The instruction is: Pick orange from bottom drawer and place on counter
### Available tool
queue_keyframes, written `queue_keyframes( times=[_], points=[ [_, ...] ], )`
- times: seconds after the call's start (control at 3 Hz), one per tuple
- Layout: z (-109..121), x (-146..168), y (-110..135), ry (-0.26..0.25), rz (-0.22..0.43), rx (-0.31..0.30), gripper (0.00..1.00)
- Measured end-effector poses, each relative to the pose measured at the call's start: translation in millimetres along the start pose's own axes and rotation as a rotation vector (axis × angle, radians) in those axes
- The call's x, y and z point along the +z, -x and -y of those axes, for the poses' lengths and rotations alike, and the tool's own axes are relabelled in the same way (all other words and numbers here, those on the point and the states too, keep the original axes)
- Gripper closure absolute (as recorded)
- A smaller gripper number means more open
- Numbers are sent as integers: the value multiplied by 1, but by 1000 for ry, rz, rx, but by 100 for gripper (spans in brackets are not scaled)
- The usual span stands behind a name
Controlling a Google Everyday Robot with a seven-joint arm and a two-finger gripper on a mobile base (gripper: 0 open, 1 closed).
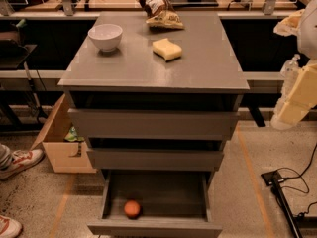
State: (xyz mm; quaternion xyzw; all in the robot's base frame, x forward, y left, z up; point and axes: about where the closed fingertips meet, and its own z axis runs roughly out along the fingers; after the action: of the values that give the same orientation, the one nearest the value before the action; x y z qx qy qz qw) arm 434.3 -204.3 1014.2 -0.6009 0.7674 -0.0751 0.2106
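Orange point(132, 208), small, round and smooth-skinned, lies on the floor of the bottom drawer point(154, 227), left of the middle and near its plain flat front. That shallow grey box is pulled out open, and the two wider grey drawers point(153, 124) above it stand partly out as well. On the counter point(208, 68), a broad, flat, slightly glossy grey slab, rest a rounded white bowl point(105, 36), a pale yellow wavy-edged sponge point(167, 49) and a crinkled snack bag point(161, 13), each apart from the others. The gripper point(293, 108), pale and blocky, hangs at the right edge, beside the cabinet and well apart from the fruit; it is spread wide open.
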Motion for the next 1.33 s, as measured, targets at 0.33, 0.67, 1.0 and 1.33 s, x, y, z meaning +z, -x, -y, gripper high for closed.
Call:
queue_keyframes(
  times=[0.33, 0.67, 1.0, 1.33],
  points=[
    [-2, -2, 2, -6, 2, 1, 0],
    [-21, 25, 5, 28, 8, 24, 0],
    [-69, 102, 8, 113, 70, 80, 0],
    [-69, 102, 8, 113, 70, 81, 0]
  ],
)
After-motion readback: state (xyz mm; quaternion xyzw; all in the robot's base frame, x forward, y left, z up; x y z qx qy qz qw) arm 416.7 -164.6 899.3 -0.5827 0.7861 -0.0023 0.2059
